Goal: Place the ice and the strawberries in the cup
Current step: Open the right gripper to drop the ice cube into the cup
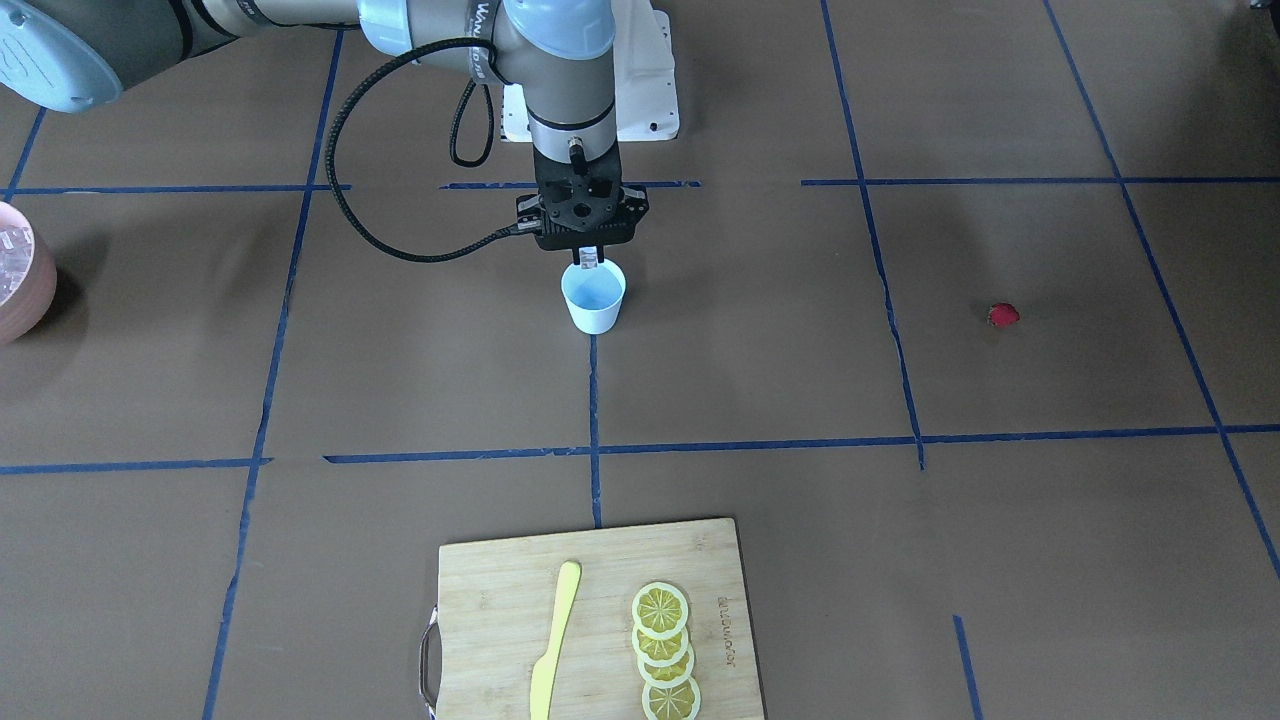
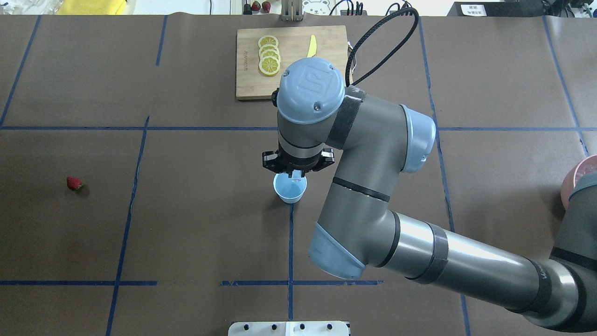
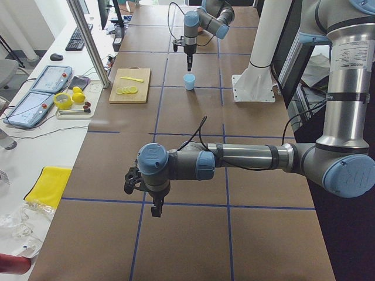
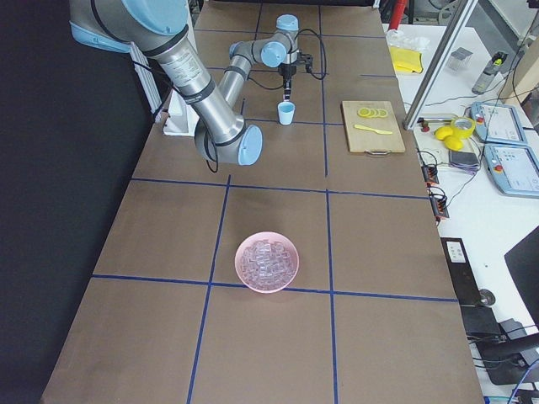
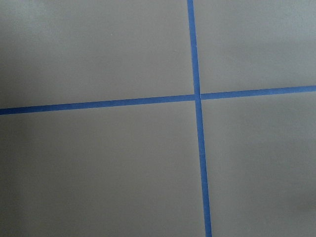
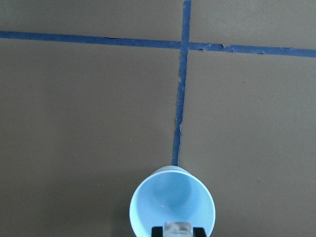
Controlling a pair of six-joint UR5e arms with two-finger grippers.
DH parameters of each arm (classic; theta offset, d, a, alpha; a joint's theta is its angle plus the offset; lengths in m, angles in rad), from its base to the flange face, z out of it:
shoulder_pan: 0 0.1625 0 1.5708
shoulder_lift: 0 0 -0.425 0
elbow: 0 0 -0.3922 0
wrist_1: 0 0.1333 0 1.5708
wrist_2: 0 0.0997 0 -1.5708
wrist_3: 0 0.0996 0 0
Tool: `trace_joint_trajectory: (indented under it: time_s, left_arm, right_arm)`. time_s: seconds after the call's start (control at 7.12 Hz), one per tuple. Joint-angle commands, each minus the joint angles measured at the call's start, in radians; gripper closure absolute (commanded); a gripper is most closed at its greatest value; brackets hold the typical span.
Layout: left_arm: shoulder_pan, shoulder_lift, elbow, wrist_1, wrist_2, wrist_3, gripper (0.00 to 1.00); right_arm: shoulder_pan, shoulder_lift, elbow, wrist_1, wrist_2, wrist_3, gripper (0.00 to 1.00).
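1. Front-facing view: from across the table (image 1: 900,560), steeply down, robot base (image 1: 650,90) at the top.
2. Overhead view: from behind the robot, forward and down; shares the cup (image 1: 593,296) and cutting board (image 1: 490,600) with the front view, mirrored.
3. Side views: from opposite table ends, looking along it from far off; both catch the cup.
4. Left wrist view: close above bare table and crossed blue tape (image 5: 197,96).
5. Right wrist view: close, looking down, the cup at its bottom edge.
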Motion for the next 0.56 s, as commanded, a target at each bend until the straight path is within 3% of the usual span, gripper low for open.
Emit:
trace_joint_trajectory:
  time_s: [0.0,0.14,0.42]
  left_arm:
    - [-0.002,0.0,0.0,0.0,0.0,0.0,0.0]
    - [0.0,0.0,0.0,-0.002,0.0,0.0,0.0]
    - [0.0,-0.002,-0.002,-0.002,0.0,0.0,0.0]
  right_arm:
    - [-0.005,0.006,-0.032,0.023,-0.011,0.0,0.97]
    - [-0.005,0.005,-0.032,0.024,-0.011,0.0,0.95]
    - [-0.007,0.005,-0.034,0.024,-0.011,0.0,0.81]
